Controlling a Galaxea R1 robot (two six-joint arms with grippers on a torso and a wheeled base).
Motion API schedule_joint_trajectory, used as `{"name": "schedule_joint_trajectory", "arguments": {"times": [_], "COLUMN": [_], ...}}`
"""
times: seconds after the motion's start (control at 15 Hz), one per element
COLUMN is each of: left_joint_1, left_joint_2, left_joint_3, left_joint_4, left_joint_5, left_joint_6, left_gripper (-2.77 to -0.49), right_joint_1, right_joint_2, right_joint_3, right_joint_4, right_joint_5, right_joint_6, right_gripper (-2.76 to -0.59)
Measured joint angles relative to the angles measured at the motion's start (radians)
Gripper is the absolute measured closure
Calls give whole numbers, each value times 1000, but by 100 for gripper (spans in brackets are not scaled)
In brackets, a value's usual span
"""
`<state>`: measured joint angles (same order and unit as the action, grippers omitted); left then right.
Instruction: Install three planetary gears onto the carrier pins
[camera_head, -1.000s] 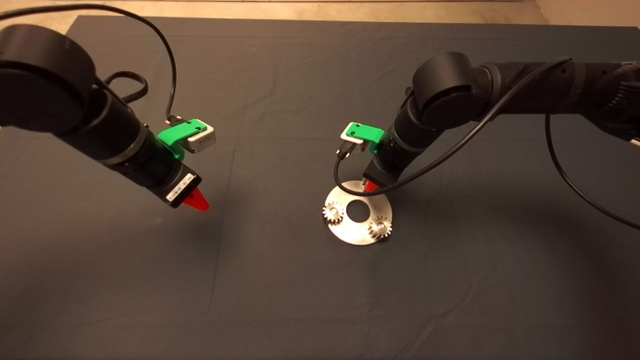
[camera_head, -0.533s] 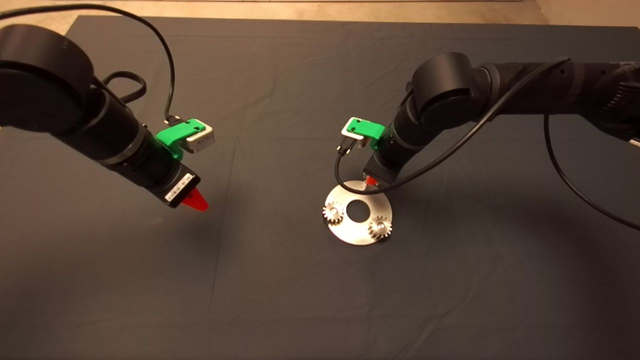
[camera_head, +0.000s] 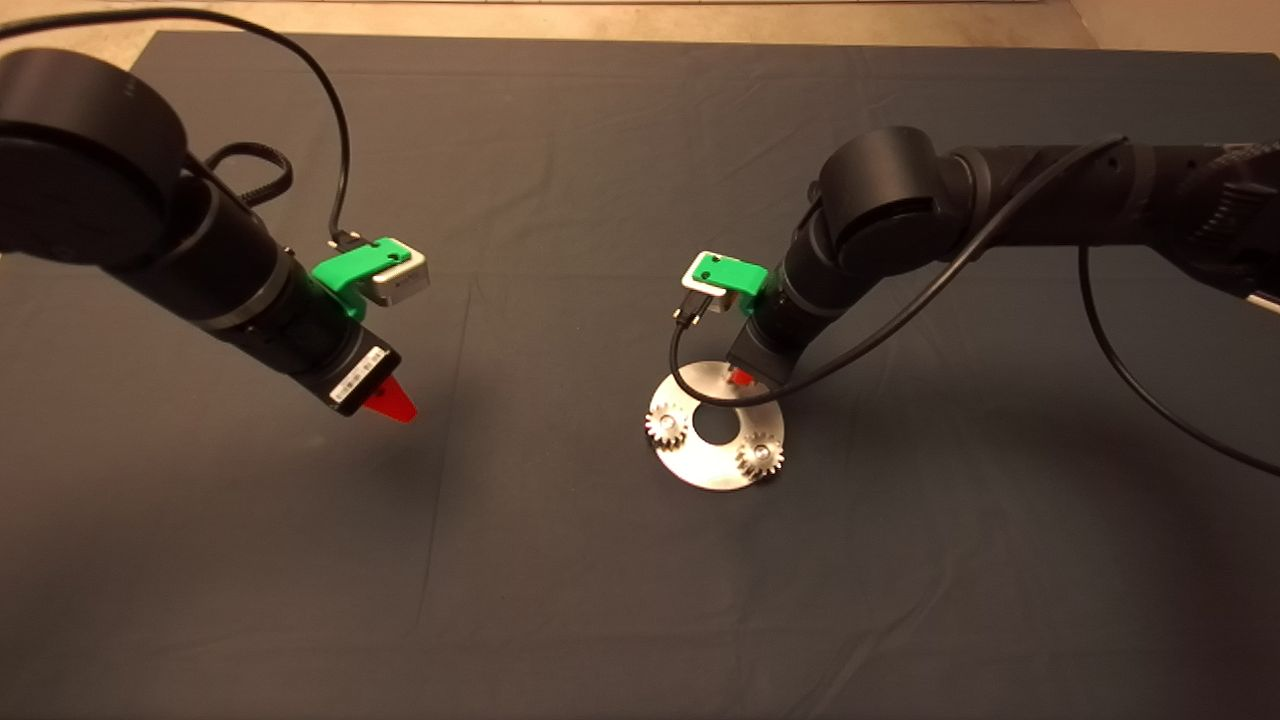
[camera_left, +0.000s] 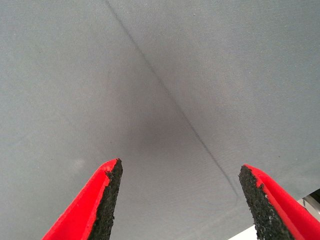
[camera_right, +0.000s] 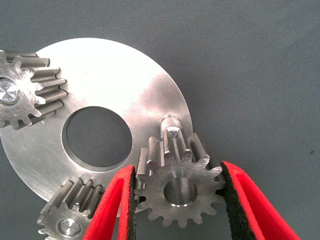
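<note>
We see the right gripper (camera_right: 177, 200) over the far edge of the disc (camera_right: 115, 85), its red fingers (camera_right: 112, 210) pinching the third gear (camera_right: 177, 187) just short of the bare pin (camera_right: 170, 120). Two more gears (camera_head: 664, 424) already sit on their pins across the disc. Off to the left, the left gripper (camera_left: 180, 200) hangs half open over the bare mat (camera_head: 560, 600).
</note>
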<state>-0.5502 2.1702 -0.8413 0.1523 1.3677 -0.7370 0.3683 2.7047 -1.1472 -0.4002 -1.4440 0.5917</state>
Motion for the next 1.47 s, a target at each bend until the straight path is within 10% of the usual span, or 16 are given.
{"name": "schedule_joint_trajectory", "arguments": {"times": [1.47], "left_joint_1": [-5], "left_joint_2": [-5], "left_joint_3": [6], "left_joint_4": [-4], "left_joint_5": [-8], "left_joint_6": [0], "left_gripper": [-164], "right_joint_1": [0], "right_joint_2": [6], "right_joint_3": [0], "right_joint_4": [0], "right_joint_5": [5], "right_joint_6": [0], "right_gripper": [-93]}}
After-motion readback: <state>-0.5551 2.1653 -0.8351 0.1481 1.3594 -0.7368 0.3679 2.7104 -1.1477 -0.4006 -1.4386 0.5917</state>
